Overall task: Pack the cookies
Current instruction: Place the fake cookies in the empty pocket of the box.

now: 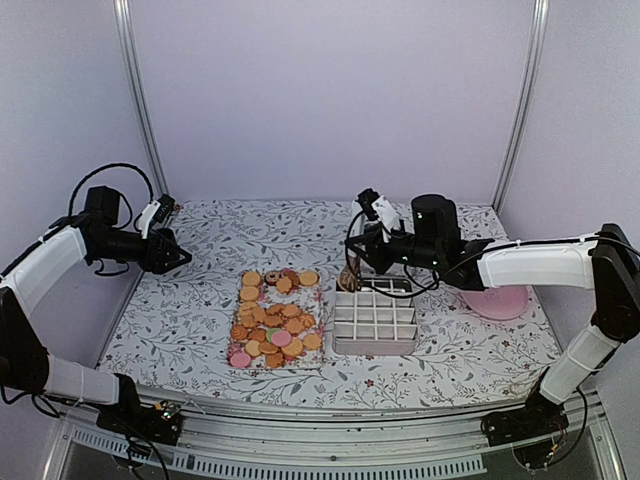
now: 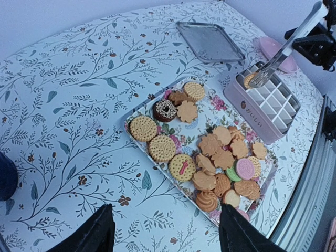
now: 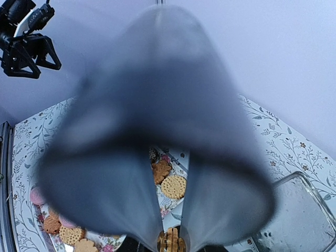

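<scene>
Many cookies [image 1: 272, 318] lie on a flowered tray [image 2: 207, 107] in the middle of the table; most are tan, with two pink [image 2: 244, 168], one green and one dark with sprinkles [image 2: 165, 109]. My right gripper [image 1: 374, 246] is shut on grey tongs [image 2: 274, 64]. The tongs pinch a tan cookie [image 2: 249, 80] over the far left corner cell of the pink divided box [image 2: 247, 113]. In the right wrist view the blurred tongs [image 3: 157, 131] fill the frame, with that cookie [image 3: 171, 242] at their tips. My left gripper [image 2: 165, 210] is open and hovers left of the tray.
A pink round plate [image 1: 497, 301] sits right of the box. Beyond the box a grey metal tray [image 2: 210, 42] lies on the flowered tablecloth. Metal posts and pale walls close the back and sides.
</scene>
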You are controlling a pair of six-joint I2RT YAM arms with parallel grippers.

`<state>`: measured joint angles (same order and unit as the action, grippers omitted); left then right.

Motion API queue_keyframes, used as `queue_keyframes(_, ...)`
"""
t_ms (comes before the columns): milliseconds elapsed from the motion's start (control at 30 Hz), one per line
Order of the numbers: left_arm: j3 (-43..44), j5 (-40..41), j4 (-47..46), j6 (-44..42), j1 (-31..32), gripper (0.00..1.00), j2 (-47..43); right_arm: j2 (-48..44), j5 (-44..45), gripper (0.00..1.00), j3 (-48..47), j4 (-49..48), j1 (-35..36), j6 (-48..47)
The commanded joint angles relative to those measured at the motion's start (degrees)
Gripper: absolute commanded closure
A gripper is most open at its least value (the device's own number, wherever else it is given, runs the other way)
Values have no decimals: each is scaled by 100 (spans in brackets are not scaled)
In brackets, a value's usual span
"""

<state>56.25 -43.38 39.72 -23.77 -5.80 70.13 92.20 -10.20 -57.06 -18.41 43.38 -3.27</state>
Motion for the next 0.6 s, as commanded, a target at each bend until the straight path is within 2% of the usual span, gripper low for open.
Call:
queue_keyframes(0,27,-118,-9,-49,-34,31,27,-2,100,100,-233,-198,0,-119)
queue_keyframes(567,87,-136,-9,-37,-34,31,18,154,34,100,-278,-103,3,-306)
